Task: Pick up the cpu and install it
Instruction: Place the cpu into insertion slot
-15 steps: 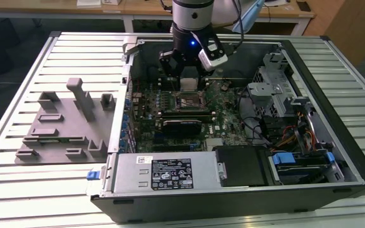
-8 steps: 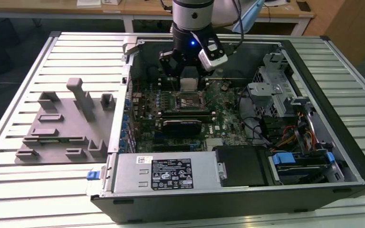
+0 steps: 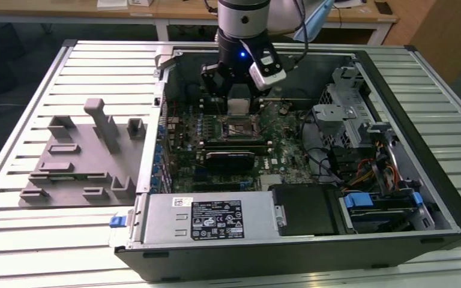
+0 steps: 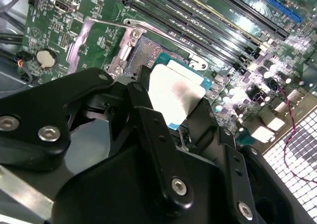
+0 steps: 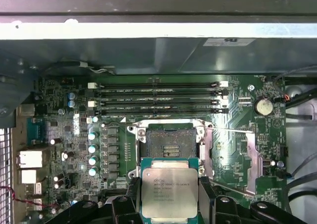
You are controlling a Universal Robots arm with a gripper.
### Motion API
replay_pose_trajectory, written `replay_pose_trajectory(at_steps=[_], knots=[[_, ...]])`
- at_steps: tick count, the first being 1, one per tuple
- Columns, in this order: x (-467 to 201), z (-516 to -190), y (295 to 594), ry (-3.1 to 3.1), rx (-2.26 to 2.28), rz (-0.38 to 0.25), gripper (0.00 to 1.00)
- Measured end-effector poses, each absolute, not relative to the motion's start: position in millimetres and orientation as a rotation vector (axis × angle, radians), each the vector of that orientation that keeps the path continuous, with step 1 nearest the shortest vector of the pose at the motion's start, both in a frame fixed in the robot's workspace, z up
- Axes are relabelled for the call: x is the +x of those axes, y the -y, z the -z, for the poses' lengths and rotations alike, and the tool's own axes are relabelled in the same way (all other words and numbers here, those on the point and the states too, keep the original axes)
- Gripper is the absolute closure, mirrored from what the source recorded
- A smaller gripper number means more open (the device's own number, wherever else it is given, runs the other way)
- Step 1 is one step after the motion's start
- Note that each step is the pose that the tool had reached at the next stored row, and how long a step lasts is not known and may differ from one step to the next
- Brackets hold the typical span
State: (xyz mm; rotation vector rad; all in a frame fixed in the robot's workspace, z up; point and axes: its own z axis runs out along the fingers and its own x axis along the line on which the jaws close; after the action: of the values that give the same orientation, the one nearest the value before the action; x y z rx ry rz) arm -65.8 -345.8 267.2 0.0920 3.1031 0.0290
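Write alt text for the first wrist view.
The gripper holds the cpu, silver top facing the camera, with the open socket beyond it on the green motherboard. Memory slots lie past the socket.

Silver arm (image 3: 242, 18), black wrist (image 3: 237, 43) with blue light (image 3: 241, 55), white camera box (image 3: 268, 67), black jointed pincer (image 3: 238, 107), silver screws (image 4: 179, 186) on its links.

In the exterior view the case (image 3: 295, 255) lies on the bench (image 3: 22, 108), filling centre and right, with a fixture block (image 3: 78, 159) to its left. Inside, at upper centre, the tool (image 3: 239, 103) grips the cpu (image 5: 169, 193) above the socket (image 5: 171, 145), seemingly not touching it. The power supply box (image 3: 206, 219) sits at lower centre.
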Motion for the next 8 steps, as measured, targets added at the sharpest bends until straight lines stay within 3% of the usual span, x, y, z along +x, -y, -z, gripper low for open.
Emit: replay_pose_trajectory(at_steps=[8], knots=[[-65.8, -267.2, 345.8, -3.095, 0.236, -0.026, 0.45]])
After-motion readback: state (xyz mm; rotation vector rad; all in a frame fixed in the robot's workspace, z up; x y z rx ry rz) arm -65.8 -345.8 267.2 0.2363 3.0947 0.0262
